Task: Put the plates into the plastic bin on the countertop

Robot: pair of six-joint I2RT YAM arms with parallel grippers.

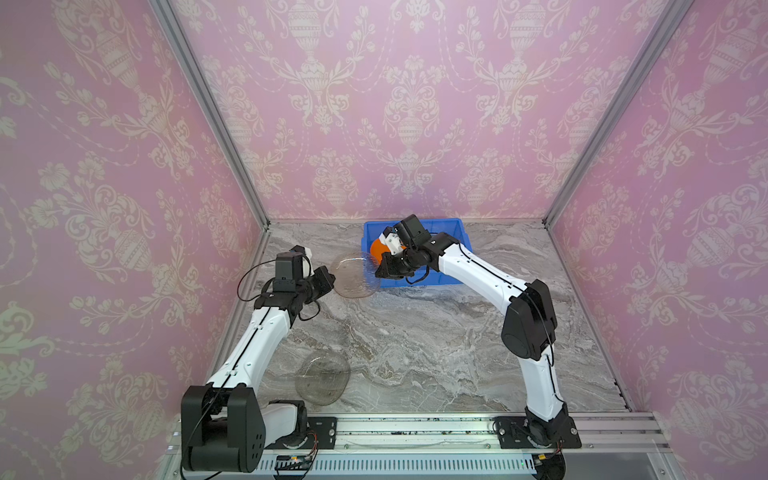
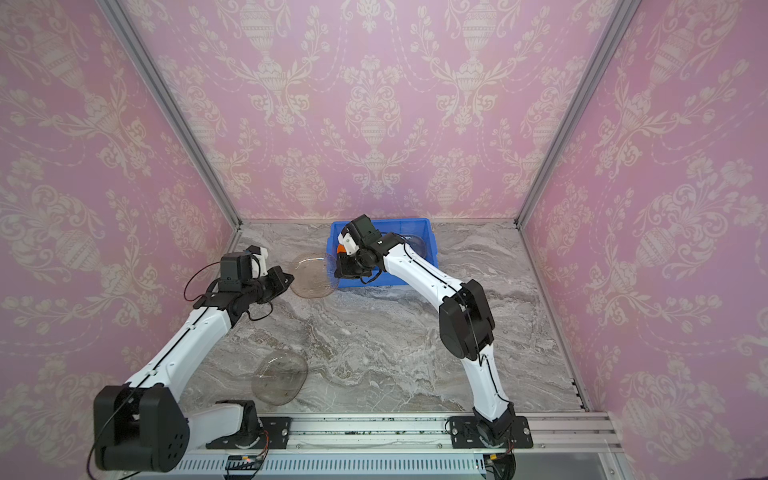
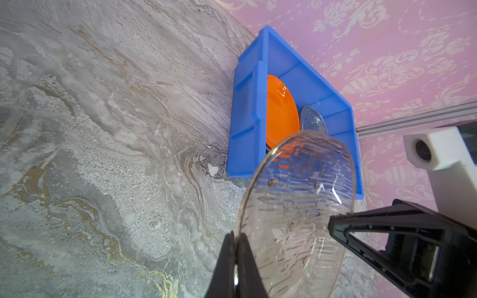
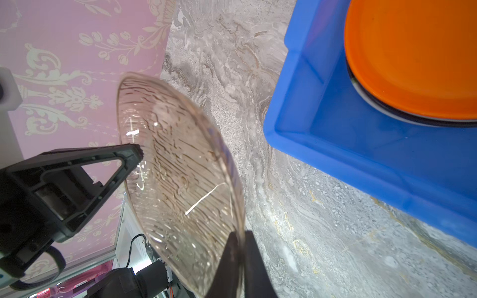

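A clear ribbed glass plate [image 1: 355, 276] [image 2: 311, 276] hangs tilted above the countertop [image 1: 415, 340], just left of the blue plastic bin [image 1: 415, 223] [image 2: 386, 221]. My left gripper [image 1: 332, 279] [image 3: 235, 233] is shut on its left rim. My right gripper [image 1: 378, 270] [image 4: 241, 232] pinches the opposite rim, its jaws close together on the glass [image 4: 178, 165]. An orange plate [image 3: 281, 113] [image 4: 413, 56] lies in the bin on top of other plates, with a clear glass plate [image 3: 312, 120] beside it. Another smoky glass plate [image 1: 323, 377] [image 2: 279, 379] rests on the countertop near the front left.
The bin [image 3: 259, 103] stands against the back wall with pink patterned wallpaper. Metal frame posts mark the back corners. A rail with both arm bases runs along the front edge. The right arm reaches across the bin's front.
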